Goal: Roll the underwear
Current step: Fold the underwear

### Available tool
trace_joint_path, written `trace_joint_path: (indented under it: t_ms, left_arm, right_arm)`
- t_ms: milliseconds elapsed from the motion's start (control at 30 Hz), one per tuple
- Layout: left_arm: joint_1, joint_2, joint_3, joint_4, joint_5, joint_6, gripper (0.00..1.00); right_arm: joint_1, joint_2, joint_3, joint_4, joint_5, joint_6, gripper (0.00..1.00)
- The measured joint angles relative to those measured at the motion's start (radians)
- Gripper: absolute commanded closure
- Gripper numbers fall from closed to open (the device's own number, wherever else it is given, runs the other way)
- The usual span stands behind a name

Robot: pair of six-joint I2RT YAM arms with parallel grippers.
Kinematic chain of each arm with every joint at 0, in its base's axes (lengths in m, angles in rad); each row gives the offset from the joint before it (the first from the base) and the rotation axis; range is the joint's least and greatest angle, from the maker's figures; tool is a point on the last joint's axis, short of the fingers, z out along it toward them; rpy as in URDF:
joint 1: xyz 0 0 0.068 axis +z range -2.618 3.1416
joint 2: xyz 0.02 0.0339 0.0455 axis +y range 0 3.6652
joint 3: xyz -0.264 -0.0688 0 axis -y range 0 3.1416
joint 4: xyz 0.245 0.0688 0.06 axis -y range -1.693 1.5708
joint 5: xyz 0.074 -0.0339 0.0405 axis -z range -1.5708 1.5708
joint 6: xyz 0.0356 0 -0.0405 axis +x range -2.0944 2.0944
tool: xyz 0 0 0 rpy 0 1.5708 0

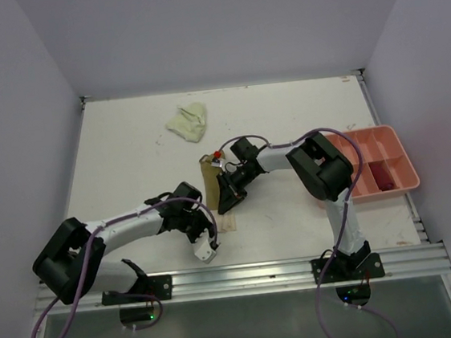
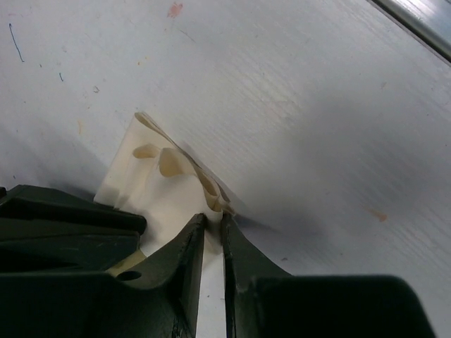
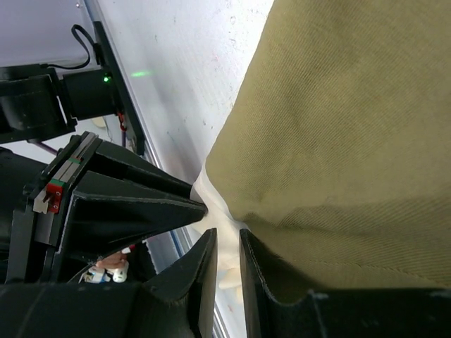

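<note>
The cream end of an olive-tan underwear [image 2: 151, 186] lies crumpled on the white table; it also shows in the top view [image 1: 229, 224]. My left gripper [image 2: 213, 220] is shut on its folded edge, low on the table in the top view [image 1: 217, 221]. My right gripper [image 3: 227, 241] is shut on the same cream cloth [image 3: 222, 227], tip to tip with the left fingers [image 3: 141, 204]. The rest of the olive-tan underwear [image 3: 338, 141] hangs right against the right gripper [image 1: 227, 203] and stands up beside it [image 1: 208, 176]. A pale yellow-green underwear [image 1: 188, 122] lies at the back. A dark red one [image 1: 384, 176] sits in the tray. The grey one is out of view.
A salmon-pink compartment tray [image 1: 401, 154] sits at the right edge of the table. The metal rail [image 1: 245, 276] runs along the near edge, just in front of both grippers. Walls close in the table on the left, back and right.
</note>
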Motion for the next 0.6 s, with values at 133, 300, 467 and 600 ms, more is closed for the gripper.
trace_joint_path:
  t_ms: [133,300,467,600]
  left_arm:
    - [0.0,-0.014,-0.002,-0.011,0.001,-0.001,0.81]
    - [0.0,-0.06,-0.016,-0.019,0.005,-0.006,1.0]
    - [0.0,-0.037,-0.015,-0.036,0.007,-0.018,1.0]
    - [0.0,-0.017,-0.003,-0.044,0.009,-0.034,0.78]
  right_arm:
    - [-0.004,0.002,0.0,0.0,-0.004,0.007,0.76]
    - [-0.012,0.008,0.0,0.0,-0.016,0.009,0.76]
    - [-0.013,0.008,0.002,-0.004,-0.018,0.005,0.76]
    - [-0.013,0.008,0.008,-0.014,-0.014,0.002,0.76]
